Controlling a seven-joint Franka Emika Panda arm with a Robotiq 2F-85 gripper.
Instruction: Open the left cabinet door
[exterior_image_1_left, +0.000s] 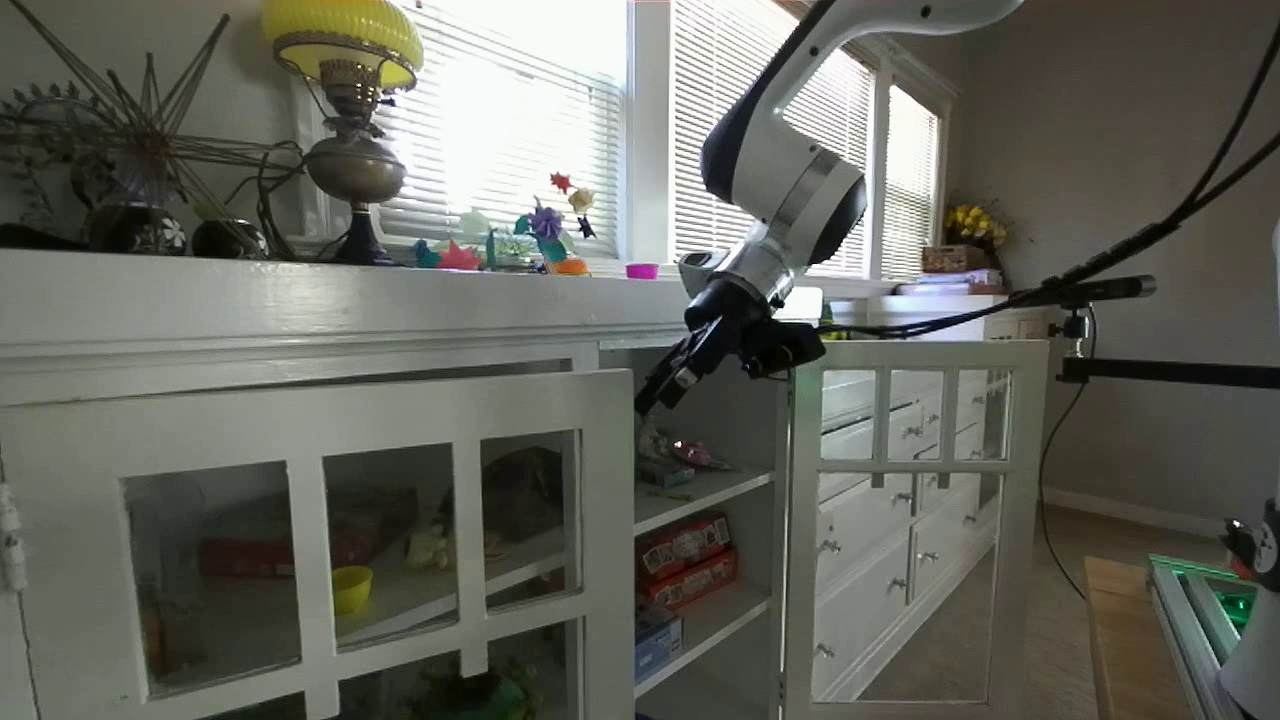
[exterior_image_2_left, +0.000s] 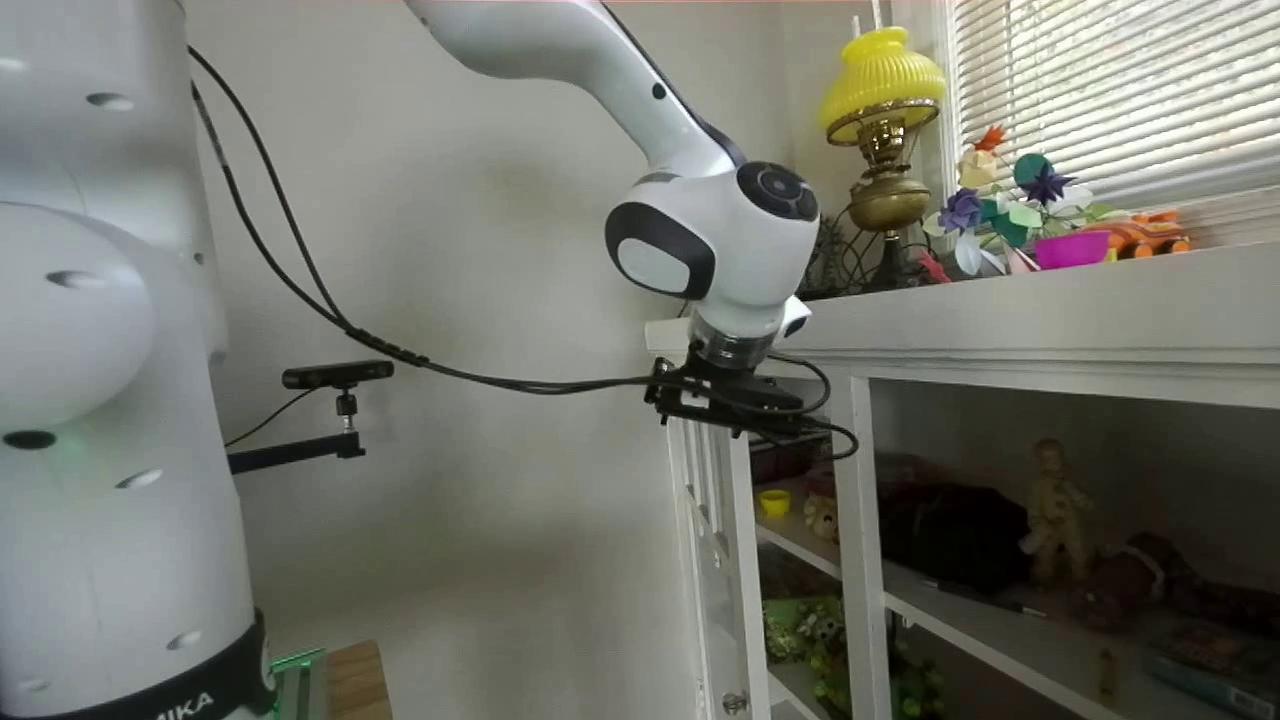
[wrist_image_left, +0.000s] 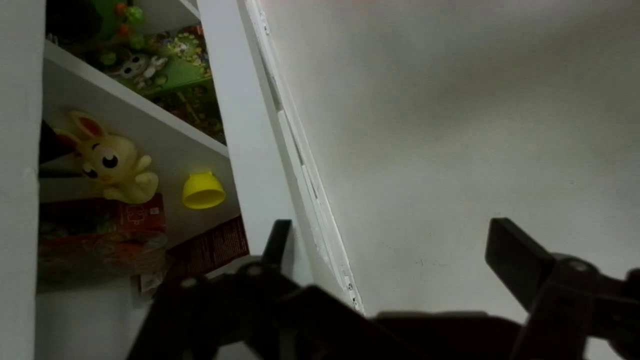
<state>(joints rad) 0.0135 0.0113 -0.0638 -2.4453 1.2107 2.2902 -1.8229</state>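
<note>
The left cabinet door is a wide white frame with glass panes, and it stands ajar. Its narrow free edge faces out from the cabinet, with a shelf opening beside it. My gripper is at the top of this door's free edge. In the wrist view the gripper has its two black fingers wide apart with nothing between them. The left finger overlaps the door edge; I cannot tell whether it touches. The right finger lies in front of the wall. In an exterior view the fingertips are hidden behind the gripper's body.
The narrower right door stands open. Shelves hold red boxes, a rabbit figure and a yellow cup. A yellow lamp and paper flowers stand on the cabinet top. A white post divides the openings.
</note>
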